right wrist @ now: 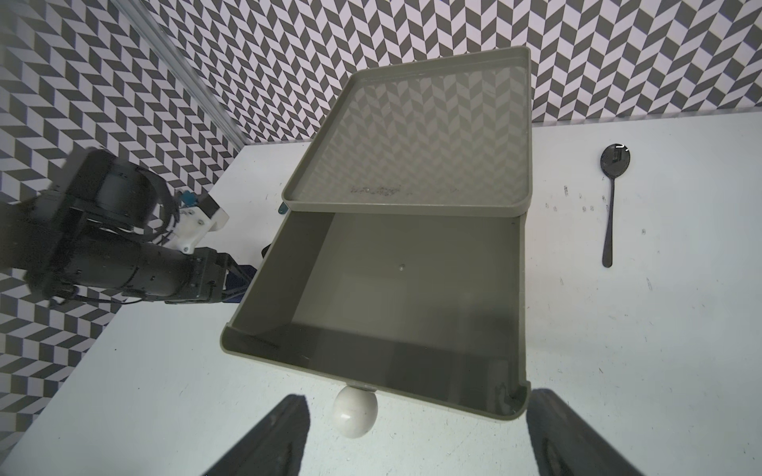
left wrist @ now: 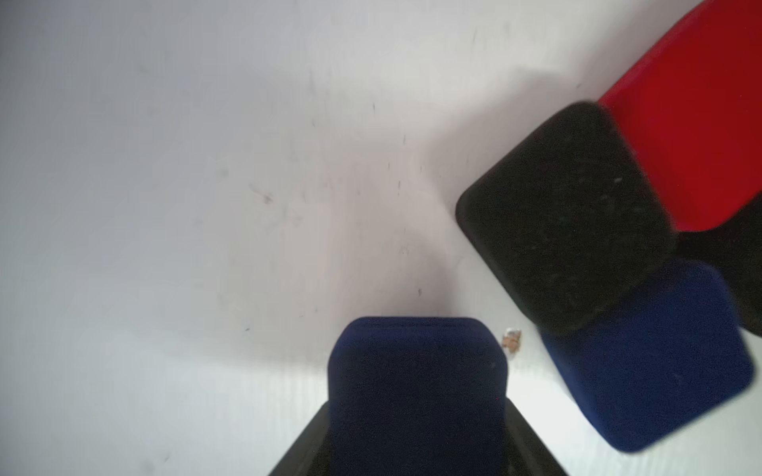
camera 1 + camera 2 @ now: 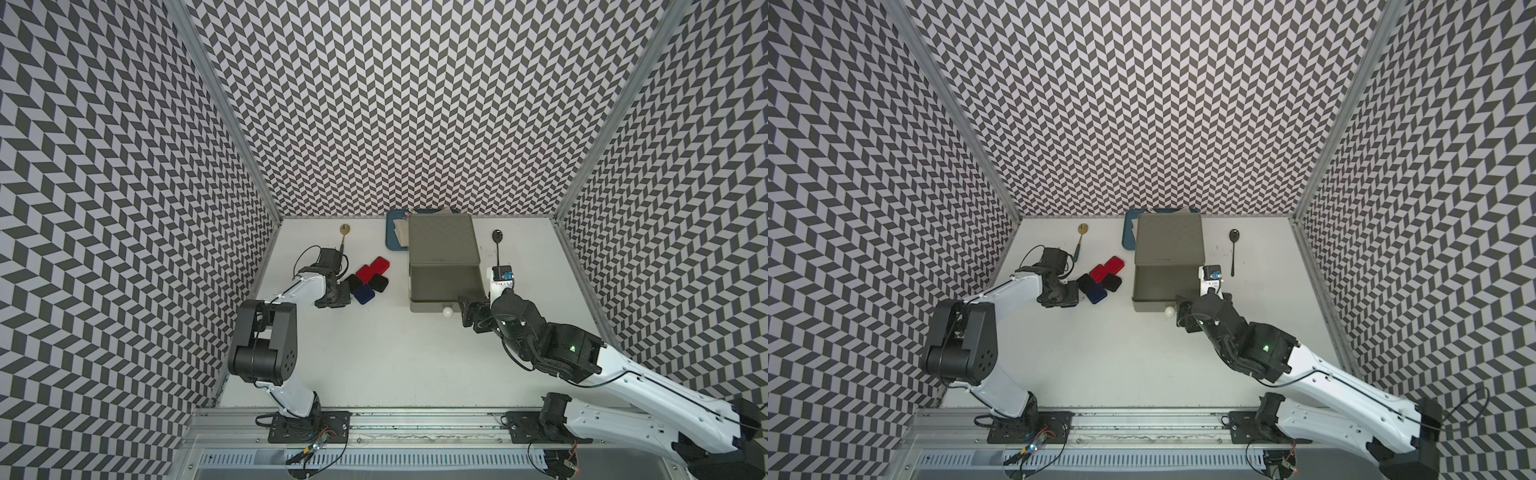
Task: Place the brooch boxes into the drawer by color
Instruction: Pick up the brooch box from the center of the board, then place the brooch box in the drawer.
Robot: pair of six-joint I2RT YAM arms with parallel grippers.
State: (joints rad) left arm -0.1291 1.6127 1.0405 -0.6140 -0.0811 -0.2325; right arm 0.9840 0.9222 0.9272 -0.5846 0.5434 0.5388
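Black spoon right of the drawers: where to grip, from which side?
Probably mid-handle of the black spoon, from straight above, closing across the handle. It lies flat on the table, so nothing to get under from the side; the handle is thin and straight, the bowl wide and rounded.

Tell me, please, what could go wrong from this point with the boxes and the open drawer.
1. The left gripper seems to hold the dark blue box only by its near end, so it might pivot or slip when lifted.
2. The right gripper hangs open by the knob of the pulled-out grey drawer; the left arm could bump it when delivering.
3. A black box overlaps the other blue box, so picking that one may drag it.
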